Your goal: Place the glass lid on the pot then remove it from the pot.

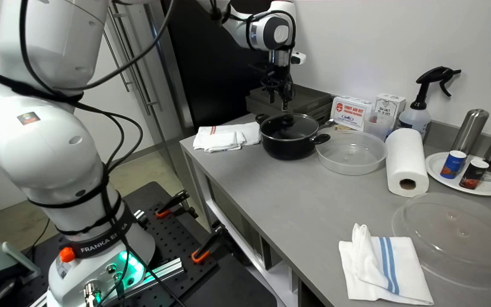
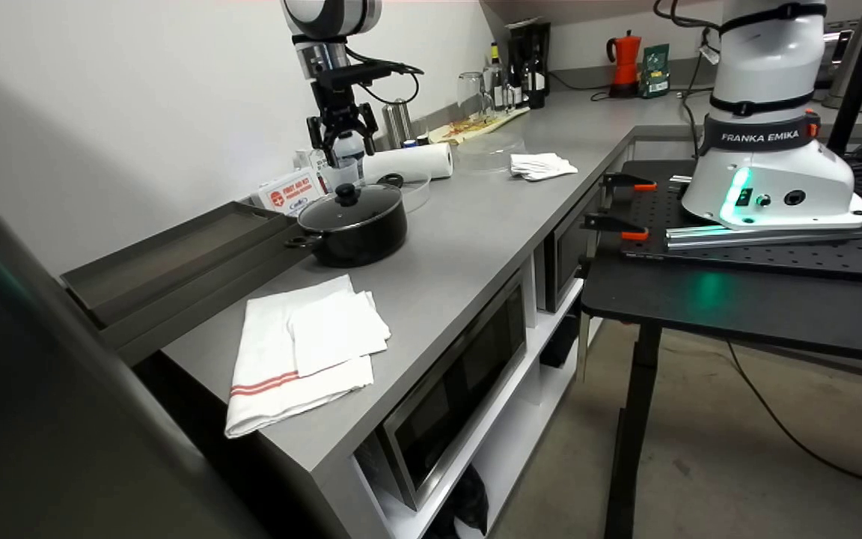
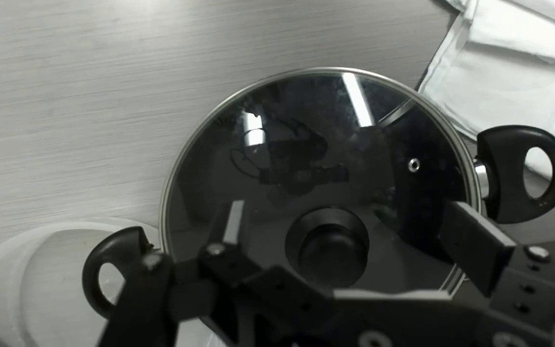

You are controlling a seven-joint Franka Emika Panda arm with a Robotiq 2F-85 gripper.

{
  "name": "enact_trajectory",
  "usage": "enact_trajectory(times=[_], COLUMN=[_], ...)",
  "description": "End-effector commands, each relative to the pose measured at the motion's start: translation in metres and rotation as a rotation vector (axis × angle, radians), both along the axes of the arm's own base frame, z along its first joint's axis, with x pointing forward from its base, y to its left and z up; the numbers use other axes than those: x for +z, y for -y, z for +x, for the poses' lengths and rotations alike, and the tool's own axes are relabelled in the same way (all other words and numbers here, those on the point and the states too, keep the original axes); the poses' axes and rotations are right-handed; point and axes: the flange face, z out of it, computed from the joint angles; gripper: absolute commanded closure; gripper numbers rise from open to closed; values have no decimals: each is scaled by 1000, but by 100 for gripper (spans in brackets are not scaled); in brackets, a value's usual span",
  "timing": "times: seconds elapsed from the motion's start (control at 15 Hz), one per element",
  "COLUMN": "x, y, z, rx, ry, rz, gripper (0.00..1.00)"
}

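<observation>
The glass lid [image 1: 275, 130] lies on the black pot [image 1: 287, 150] and covers its mouth. It has a metal rim and a dark centre knob, and it also shows in an exterior view [image 2: 341, 212] and in the wrist view [image 3: 297, 111]. The pot is round with two black loop handles, seen in an exterior view [image 2: 375, 243] and in the wrist view [image 3: 508, 178]. My gripper [image 1: 278, 103] is above the lid with a gap between. It is open and empty, also seen in an exterior view [image 2: 351, 155]. In the wrist view, the fingers [image 3: 347, 219] appear on either side of the knob.
A clear bowl [image 1: 352, 164] stands beside the pot. White cloths [image 1: 224, 137] and dark trays [image 2: 169, 258] are near it. A first aid box [image 1: 350, 113], spray bottle [image 1: 416, 117] and paper towel roll [image 1: 405, 160] stand along the wall. A clear plate [image 1: 454, 238] lies farther off.
</observation>
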Motion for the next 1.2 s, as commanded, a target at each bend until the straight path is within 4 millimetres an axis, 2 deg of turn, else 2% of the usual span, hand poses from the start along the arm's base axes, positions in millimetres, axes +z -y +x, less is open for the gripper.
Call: enact_trajectory(times=[0.0, 0.33, 1.13], x=[-12, -27, -43], y=[-1, -1, -8], z=[23, 37, 58], rx=[-36, -57, -73], ry=[-8, -22, -52], rz=[-41, -69, -93], gripper=[0, 0, 0])
